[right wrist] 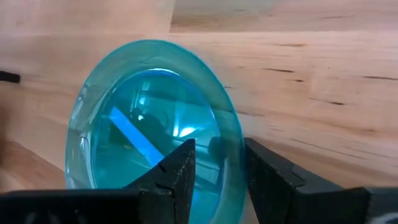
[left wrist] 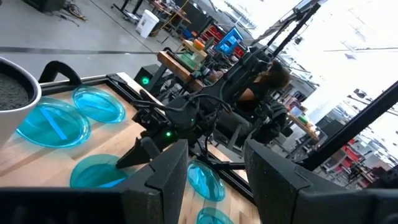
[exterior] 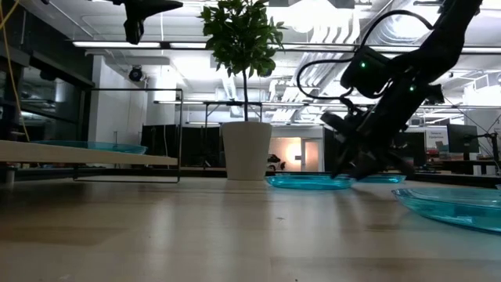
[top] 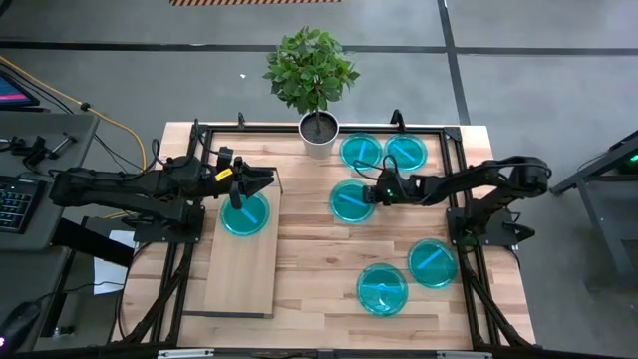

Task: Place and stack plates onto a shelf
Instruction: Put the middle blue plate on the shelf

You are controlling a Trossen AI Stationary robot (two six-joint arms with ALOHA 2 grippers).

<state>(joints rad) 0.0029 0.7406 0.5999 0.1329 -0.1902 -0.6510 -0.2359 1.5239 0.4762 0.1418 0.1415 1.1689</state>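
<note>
One cyan plate (top: 244, 213) lies flat on the pale wooden shelf (top: 242, 269) at the table's left. Level above its far rim, my left gripper (top: 261, 179) stands open with nothing between its fingers (left wrist: 168, 174). My right gripper (top: 367, 194) is open and slants down at the middle plate (top: 349, 201), which lies flat on the table. In the right wrist view its fingers stand on either side of that plate's right-hand rim (right wrist: 231, 146), one over the plate's hollow and one outside it. Several more plates lie flat on the table. My right gripper comes at the middle plate's rim (right wrist: 235, 163) slanting down from the table's right side. Whether its fingers (right wrist: 183, 165) touch the rim or the table, I cannot tell. The plate lies flat on the table.
A white pot (top: 319, 133) with a green plant stands at the far edge. Two plates (top: 361, 150) (top: 406, 152) lie beside it, and two more (top: 432, 261) (top: 382, 289) near the front right. A black frame (top: 454, 135) borders the table. The shelf's near half is bare.
</note>
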